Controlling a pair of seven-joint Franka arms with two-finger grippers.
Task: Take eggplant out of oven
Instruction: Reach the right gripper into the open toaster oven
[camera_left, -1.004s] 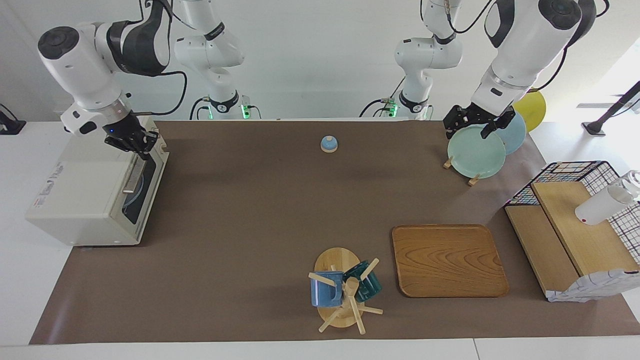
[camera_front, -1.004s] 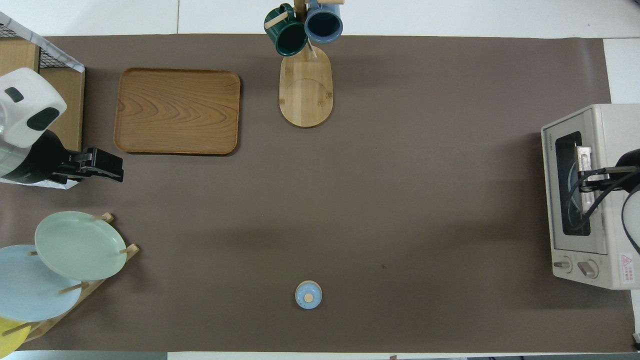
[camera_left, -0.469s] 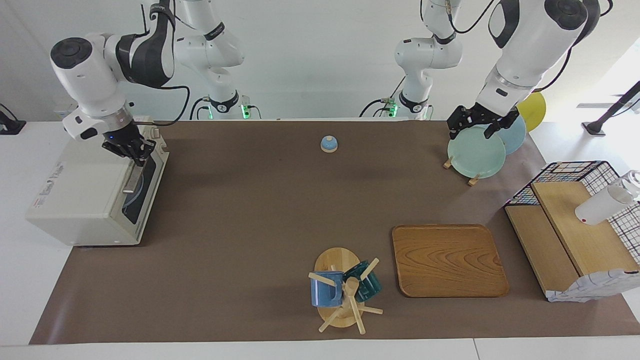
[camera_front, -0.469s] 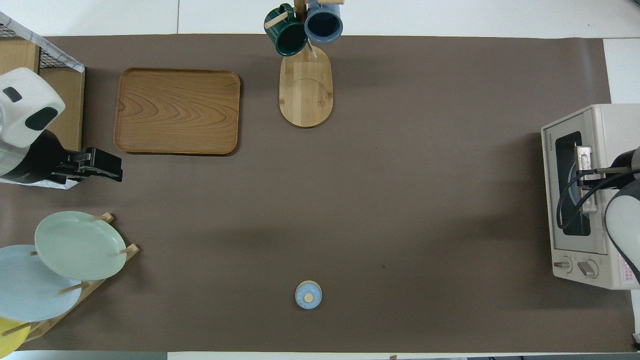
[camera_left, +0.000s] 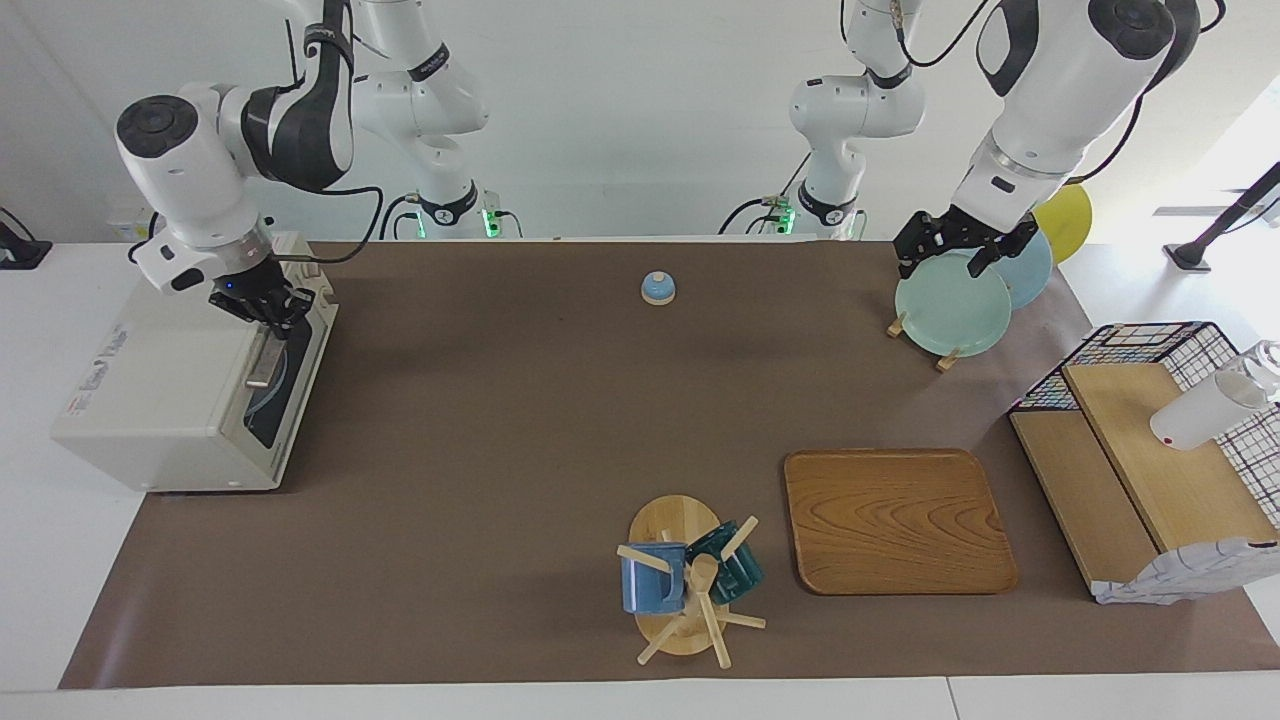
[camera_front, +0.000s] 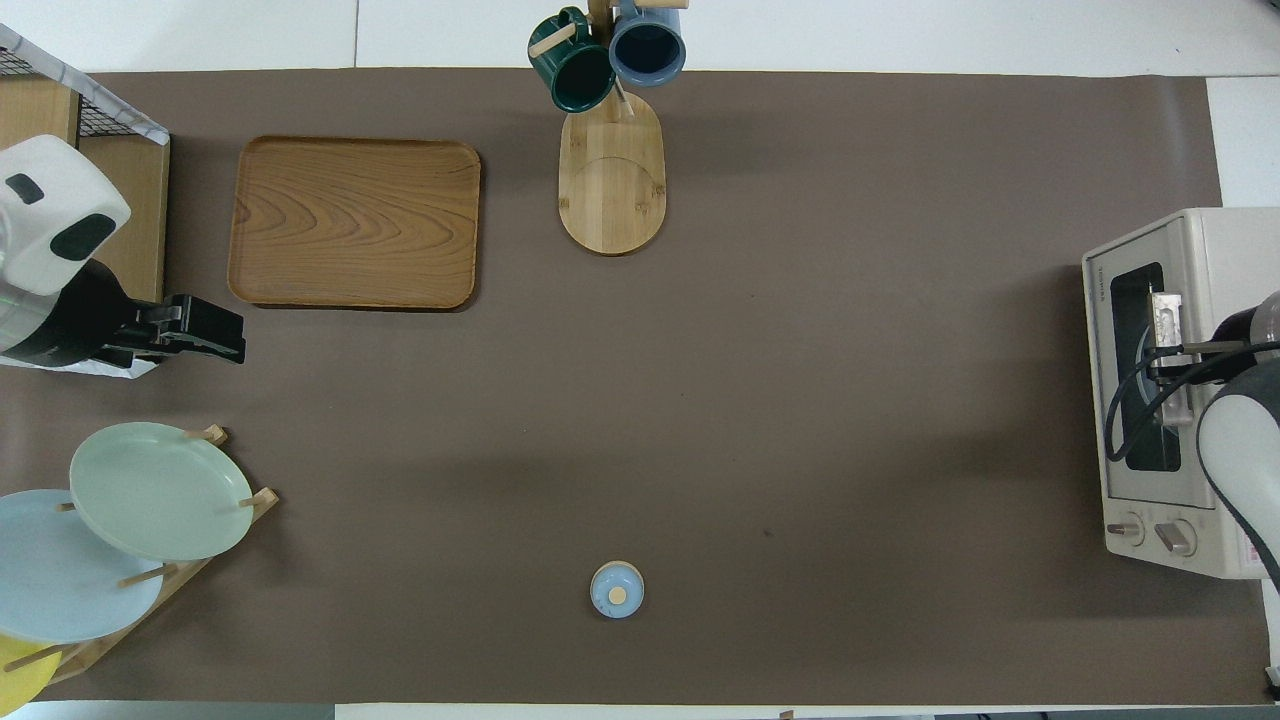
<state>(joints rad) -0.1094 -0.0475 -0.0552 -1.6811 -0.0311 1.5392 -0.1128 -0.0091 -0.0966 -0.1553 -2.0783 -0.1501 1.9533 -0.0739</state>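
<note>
We see the oven (camera_left: 190, 385) at the right arm's end of the counter (camera_left: 520, 420), the tray (camera_left: 897, 520) toward the left arm's end.

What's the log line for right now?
oven: door closed | right hand: shut on handle | left hand: open, waiting | eggplant: unseen

Brand lettering TOSHIBA on oven (camera_front: 1098, 290) door frame, red warning label

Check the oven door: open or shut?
Shut. The oven door's dark glass lies flush with the cream front in both views. The right gripper, fingers shut, is at the door's bar handle.
</note>
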